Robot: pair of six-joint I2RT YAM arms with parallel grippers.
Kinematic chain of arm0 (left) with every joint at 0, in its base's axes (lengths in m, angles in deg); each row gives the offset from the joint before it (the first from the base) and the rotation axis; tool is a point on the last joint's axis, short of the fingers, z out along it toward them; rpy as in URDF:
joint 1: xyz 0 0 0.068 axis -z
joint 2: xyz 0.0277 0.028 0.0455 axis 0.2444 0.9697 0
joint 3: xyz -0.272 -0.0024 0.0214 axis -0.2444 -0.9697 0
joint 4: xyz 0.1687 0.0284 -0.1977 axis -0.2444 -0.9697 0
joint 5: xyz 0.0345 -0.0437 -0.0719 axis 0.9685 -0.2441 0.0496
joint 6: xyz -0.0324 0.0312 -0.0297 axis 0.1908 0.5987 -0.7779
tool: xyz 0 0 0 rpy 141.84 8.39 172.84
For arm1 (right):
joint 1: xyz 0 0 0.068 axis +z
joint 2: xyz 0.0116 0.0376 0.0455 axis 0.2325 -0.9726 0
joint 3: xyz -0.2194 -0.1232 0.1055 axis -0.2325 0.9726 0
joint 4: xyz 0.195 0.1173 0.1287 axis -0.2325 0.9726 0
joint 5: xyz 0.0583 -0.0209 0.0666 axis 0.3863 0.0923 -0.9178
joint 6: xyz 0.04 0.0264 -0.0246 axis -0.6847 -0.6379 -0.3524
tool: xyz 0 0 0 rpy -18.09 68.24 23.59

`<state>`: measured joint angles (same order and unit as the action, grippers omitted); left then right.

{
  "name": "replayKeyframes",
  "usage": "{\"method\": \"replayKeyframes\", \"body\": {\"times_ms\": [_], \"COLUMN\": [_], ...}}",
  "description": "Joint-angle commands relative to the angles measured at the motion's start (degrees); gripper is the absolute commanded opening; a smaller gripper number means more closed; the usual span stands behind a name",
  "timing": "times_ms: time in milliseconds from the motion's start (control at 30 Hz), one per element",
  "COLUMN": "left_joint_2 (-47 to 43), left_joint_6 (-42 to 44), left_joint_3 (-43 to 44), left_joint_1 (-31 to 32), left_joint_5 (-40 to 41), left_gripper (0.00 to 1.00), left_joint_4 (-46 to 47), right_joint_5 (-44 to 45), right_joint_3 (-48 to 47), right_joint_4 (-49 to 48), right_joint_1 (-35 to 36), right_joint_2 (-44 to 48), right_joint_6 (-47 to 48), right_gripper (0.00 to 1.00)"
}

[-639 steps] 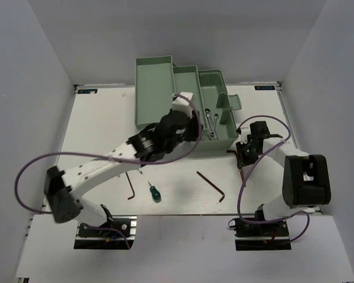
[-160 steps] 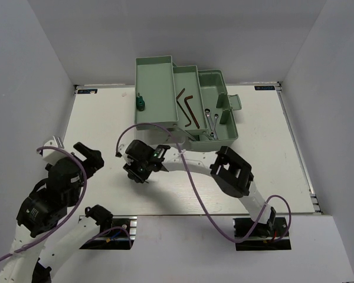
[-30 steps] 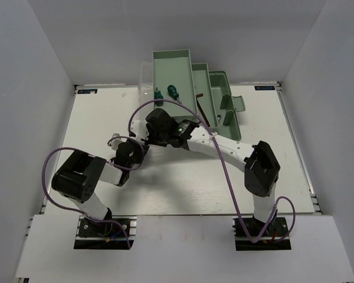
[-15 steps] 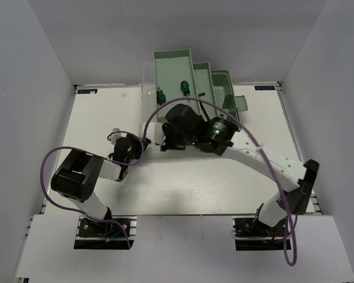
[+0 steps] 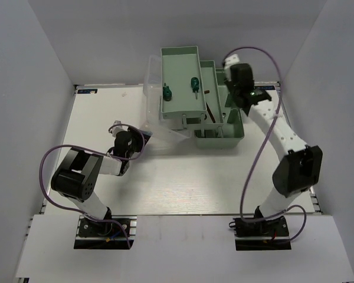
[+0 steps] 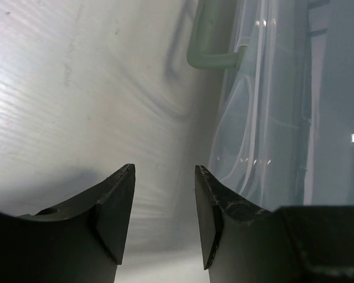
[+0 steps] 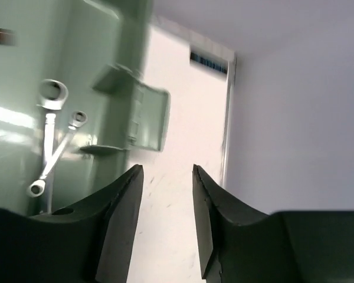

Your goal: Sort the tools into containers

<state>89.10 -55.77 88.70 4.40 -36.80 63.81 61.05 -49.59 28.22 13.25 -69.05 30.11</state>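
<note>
The pale green toolbox [image 5: 219, 140] stands open at the back middle, its trays fanned out. Two green-handled screwdrivers [image 5: 167, 92] lie in the top tray [image 5: 180, 65]. A dark hex key [image 5: 210, 109] shows in the middle tray. Two silver wrenches [image 7: 49, 139] lie in the box's bottom, seen in the right wrist view. My right gripper [image 5: 241, 89] is open and empty over the box's right side, by the latch [image 7: 148, 118]. My left gripper [image 5: 140, 141] is open and empty on the table beside the clear lid [image 5: 156, 121].
The lid [image 6: 271, 118] and its green handle [image 6: 215, 54] lie close to the right of my left fingers. The right wall [image 7: 295, 106] and the table's back right edge are near my right gripper.
The right arm has swung from the toolbox's front left to its far right side. The toolbox has shifted right. The left gripper has stayed by the lid.
</note>
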Motion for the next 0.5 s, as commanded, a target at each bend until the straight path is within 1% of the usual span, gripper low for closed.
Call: {"method": "replayKeyframes", "body": {"times_ms": [0, 33, 67, 100, 133, 167, 233, 267, 333, 367, 467], "left_joint_2": [-1.29, -0.77, -0.77, -0.77, -0.16, -0.15, -0.15, 0.37, 0.38, 0.38, 0.90], "left_joint_6": [0.94, 0.94, 1.47, 1.47, 1.47, 1.47, 1.47, 1.99, 2.00, 2.00, 2.00], "left_joint_3": [4.20, 4.20, 4.90, 5.69, 6.48, 6.49, 7.10, 7.62, 8.15, 8.16, 8.16], "left_joint_1": [0.35, 0.35, 0.35, 0.35, 0.35, 0.35, 0.35, 0.35, 0.35, 0.35, 0.35], "left_joint_5": [-3.19, -3.97, -3.98, -4.50, -5.03, -5.03, -6.08, -6.09, -7.22, -7.23, -8.28], "left_gripper": [0.56, 0.56, 0.56, 0.56, 0.56, 0.56, 0.56, 0.56, 0.56, 0.56, 0.56], "left_joint_4": [5.51, 5.51, 5.51, 5.51, 5.51, 6.03, 6.03, 6.64, 7.17, 7.18, 8.49], "right_joint_5": [-10.62, -12.30, -18.14, -19.94, -23.01, -24.08, -27.32, -34.91, -39.54, -45.22, -49.22], "right_joint_3": [-6.44, -7.23, -7.67, -8.80, -9.42, -10.04, -12.50, -13.03, -12.86, -11.38, -8.47], "right_joint_4": [14.03, 14.64, 15.17, 16.83, 17.37, 18.85, 21.31, 22.55, 23.00, 21.69, 19.66], "right_joint_1": [-11.82, -12.98, -14.12, -17.26, -18.08, -18.78, -21.42, -22.82, -24.67, -25.11, -25.99], "right_joint_2": [-4.50, -6.35, -8.02, -8.82, -10.66, -12.76, -14.80, -17.59, -19.19, -19.63, -20.16], "right_joint_6": [-20.25, -21.57, -25.15, -25.45, -25.45, -27.45, -27.73, -27.74, -28.00, -28.09, -29.32], "right_gripper": [0.46, 0.47, 0.50, 0.52, 0.53, 0.53, 0.55, 0.56, 0.58, 0.58, 0.58]}}
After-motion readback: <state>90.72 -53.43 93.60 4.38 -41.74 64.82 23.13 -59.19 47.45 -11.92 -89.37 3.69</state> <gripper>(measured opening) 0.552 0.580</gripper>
